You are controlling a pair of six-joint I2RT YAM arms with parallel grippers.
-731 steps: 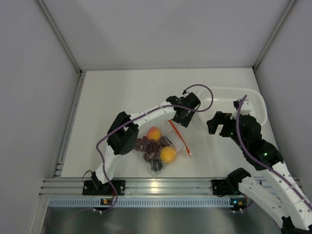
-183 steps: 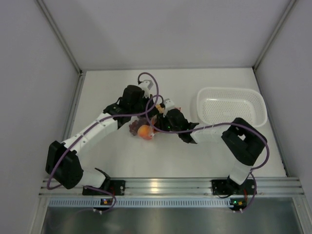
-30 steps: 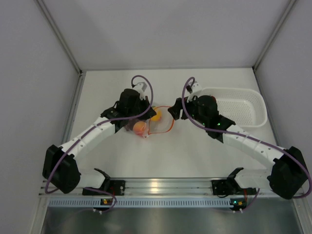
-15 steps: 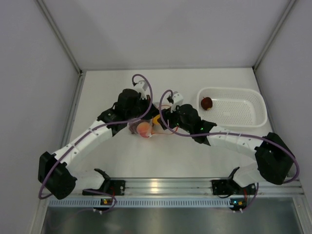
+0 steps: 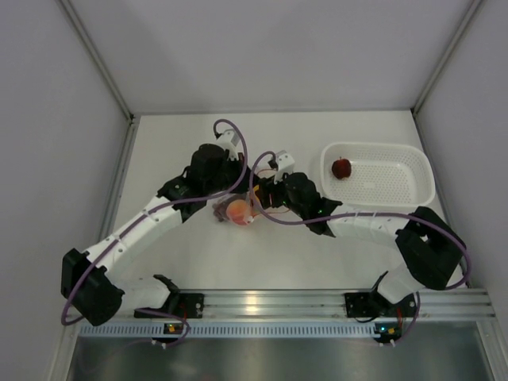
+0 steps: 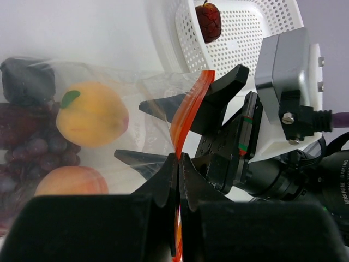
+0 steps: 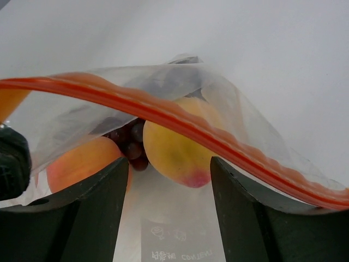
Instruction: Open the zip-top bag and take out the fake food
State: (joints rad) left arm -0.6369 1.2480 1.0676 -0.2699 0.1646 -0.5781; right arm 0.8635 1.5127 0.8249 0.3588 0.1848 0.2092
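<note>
The clear zip-top bag (image 5: 238,211) lies mid-table with its mouth held open. My left gripper (image 6: 179,156) is shut on the bag's red-orange zip strip (image 6: 188,117). Fake food shows through the plastic: an orange-yellow fruit (image 7: 177,147), a peach (image 7: 82,164), purple grapes (image 6: 27,155) and a blackish piece (image 6: 27,79). My right gripper (image 7: 169,202) is open inside the bag's mouth, under the zip strip (image 7: 163,115), with the orange-yellow fruit just ahead between its fingers (image 7: 245,213). From above, the right gripper (image 5: 258,197) meets the bag from the right.
A white perforated basket (image 5: 397,189) stands at the right rear with one dark red fruit (image 5: 341,168) in it. The left arm's purple cable (image 5: 226,127) loops above the bag. Grey walls close in the table on three sides.
The right gripper has swung left from beside the basket into the bag's mouth. A dark red fruit now lies in the basket. The left gripper has closed on the zip strip.
</note>
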